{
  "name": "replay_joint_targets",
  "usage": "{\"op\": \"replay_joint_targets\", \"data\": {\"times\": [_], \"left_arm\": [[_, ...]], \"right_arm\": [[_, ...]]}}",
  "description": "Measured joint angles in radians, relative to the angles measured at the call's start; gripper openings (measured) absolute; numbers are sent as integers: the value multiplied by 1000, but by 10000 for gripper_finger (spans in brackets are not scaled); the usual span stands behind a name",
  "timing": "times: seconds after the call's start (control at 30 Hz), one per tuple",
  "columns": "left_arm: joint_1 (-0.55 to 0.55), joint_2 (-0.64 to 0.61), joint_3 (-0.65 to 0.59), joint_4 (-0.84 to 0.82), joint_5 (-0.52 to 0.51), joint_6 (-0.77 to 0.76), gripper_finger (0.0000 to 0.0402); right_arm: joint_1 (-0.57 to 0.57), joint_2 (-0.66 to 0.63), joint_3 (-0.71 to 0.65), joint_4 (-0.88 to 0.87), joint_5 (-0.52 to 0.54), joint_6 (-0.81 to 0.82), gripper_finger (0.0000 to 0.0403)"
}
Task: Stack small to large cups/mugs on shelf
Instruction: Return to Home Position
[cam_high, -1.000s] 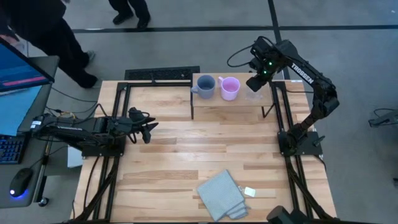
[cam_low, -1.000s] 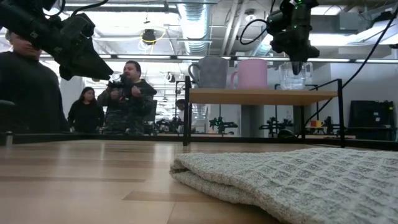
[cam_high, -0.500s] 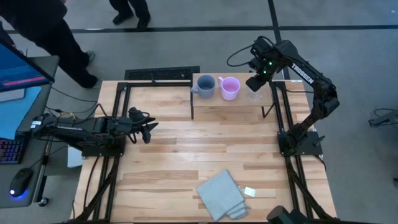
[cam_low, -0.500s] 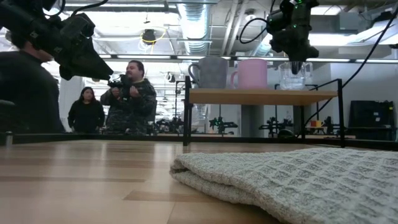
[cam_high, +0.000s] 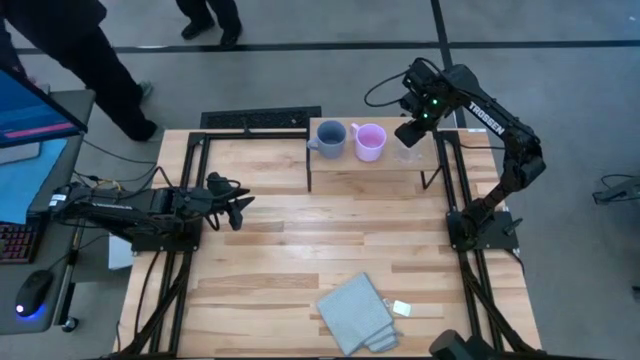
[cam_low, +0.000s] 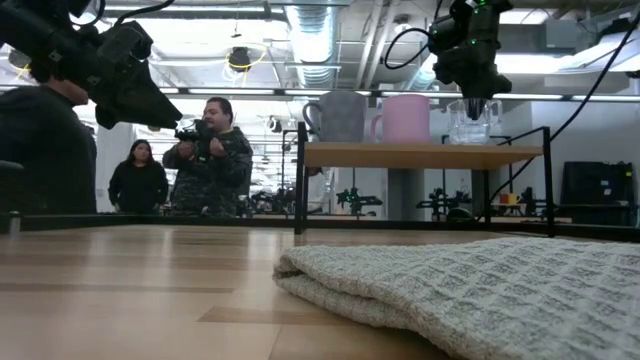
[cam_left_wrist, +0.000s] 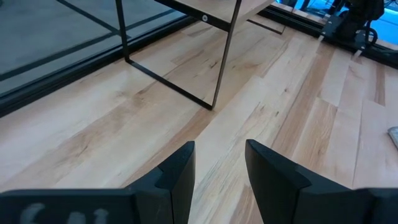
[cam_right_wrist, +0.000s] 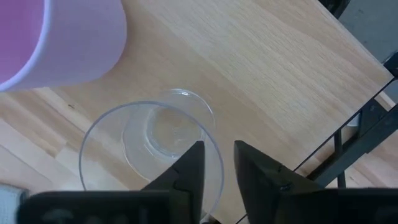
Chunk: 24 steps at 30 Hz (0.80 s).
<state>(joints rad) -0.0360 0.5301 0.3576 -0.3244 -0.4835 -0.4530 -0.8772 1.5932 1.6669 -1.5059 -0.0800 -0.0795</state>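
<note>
I am holding my left arm folded low and level, with my left claw (cam_high: 243, 208) (cam_low: 172, 118) (cam_left_wrist: 220, 151) pointing inward and its fingers a little apart. I am reaching my right arm up and forward, elbow bent and wrist tipped over, so my right claw (cam_high: 408, 134) (cam_low: 477, 106) (cam_right_wrist: 218, 153) is pointing straight down, its fingers parted by a narrow gap.

Light-wood black-legged shelf (cam_high: 345, 166) at wooden counter (cam_high: 300, 240) far edge carries, left to right, blue-grey handled mug (cam_high: 331, 138), pink-lilac mug (cam_high: 369, 141), clear transparent cup (cam_low: 471, 124); folded grey-blue cloth (cam_high: 356, 313) lies near front edge.
</note>
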Motion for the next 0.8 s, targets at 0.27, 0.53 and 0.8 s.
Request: {"op": "replay_joint_targets", "data": {"times": [0.27,0.53,0.8], "left_arm": [[0,0,0,0,0,0,132],[0,0,0,0,0,0,132],[0,0,0,0,-11,0,132]], "right_arm": [[0,0,0,-1,2,-8,178],[0,0,4,-5,2,-11,200],[0,0,99,-11,-1,-34,193]]}}
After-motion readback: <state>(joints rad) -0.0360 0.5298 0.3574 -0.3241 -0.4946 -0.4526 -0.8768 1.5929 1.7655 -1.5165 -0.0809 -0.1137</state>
